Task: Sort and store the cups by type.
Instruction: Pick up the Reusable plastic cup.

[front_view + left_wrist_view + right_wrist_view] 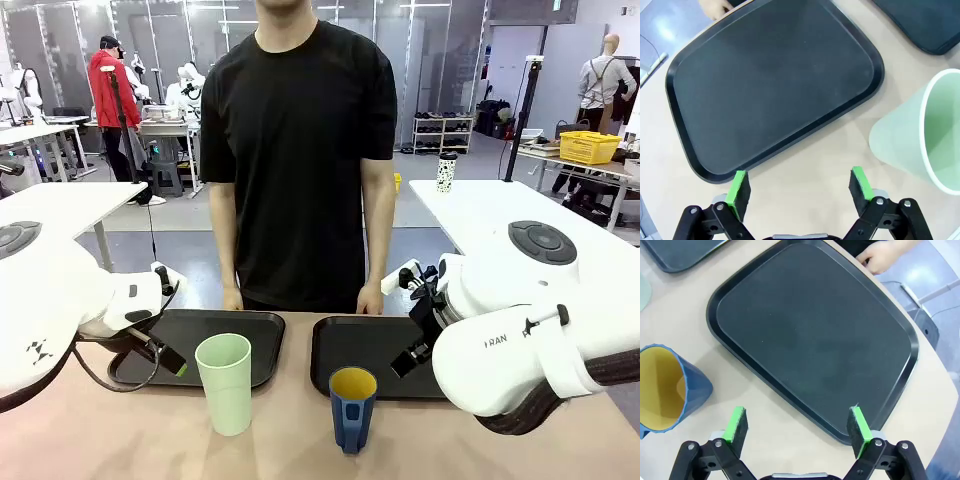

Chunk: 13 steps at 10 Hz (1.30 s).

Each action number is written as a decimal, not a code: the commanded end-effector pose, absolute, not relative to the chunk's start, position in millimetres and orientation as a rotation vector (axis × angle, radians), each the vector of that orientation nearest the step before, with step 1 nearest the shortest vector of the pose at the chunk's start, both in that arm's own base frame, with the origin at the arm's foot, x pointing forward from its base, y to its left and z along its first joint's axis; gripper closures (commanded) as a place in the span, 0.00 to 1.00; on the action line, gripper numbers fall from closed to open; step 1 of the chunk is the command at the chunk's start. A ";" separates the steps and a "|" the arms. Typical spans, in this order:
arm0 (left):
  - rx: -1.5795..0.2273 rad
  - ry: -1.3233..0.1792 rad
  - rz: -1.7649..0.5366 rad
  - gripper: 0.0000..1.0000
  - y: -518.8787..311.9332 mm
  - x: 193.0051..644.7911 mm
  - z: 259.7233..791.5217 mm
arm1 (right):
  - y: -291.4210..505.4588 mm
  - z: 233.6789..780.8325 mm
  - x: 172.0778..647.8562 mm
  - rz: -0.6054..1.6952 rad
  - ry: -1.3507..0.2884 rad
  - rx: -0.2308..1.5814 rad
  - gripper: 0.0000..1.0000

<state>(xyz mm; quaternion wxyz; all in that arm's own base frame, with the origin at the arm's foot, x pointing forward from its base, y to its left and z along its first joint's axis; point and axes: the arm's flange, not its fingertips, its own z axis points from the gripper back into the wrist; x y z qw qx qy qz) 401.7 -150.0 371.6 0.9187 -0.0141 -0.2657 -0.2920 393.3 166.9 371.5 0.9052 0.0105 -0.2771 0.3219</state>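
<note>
While green tumbler [225,383] and blue cup [352,408] stand upright, left hand [800,182] and right hand [797,422] gape empty

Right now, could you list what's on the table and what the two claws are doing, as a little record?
Green cup: upright on the table, in front of the left tray
Blue cup: upright on the table, in front of the right tray
Left gripper: open, holding nothing
Right gripper: open, holding nothing
Person's hands: at the far table edge
</note>
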 end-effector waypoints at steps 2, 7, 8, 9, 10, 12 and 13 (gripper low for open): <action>-0.029 -0.546 -0.601 0.00 -150.3 401.6 371.7 | 166.9 371.5 393.3 0.665 -0.572 0.022 0.00; -0.029 -0.546 -0.601 0.00 -150.3 401.6 371.7 | 166.9 371.5 393.3 0.665 -0.572 0.022 0.00; -0.029 -0.546 -0.601 0.00 -150.3 401.6 371.7 | 166.9 371.5 393.3 0.665 -0.572 0.022 0.00; -0.029 -0.546 -0.601 0.00 -150.3 401.6 371.7 | 166.9 371.5 393.3 0.665 -0.572 0.022 0.00; -0.029 -0.546 -0.601 0.00 -150.3 401.6 371.7 | 166.9 371.5 393.3 0.665 -0.572 0.022 0.00; -0.029 -0.546 -0.601 0.00 -150.3 401.6 371.7 | 166.9 371.5 393.3 0.665 -0.572 0.022 0.00; -0.029 -0.546 -0.601 0.00 -150.3 401.6 371.7 | 166.9 371.5 393.3 0.665 -0.572 0.022 0.00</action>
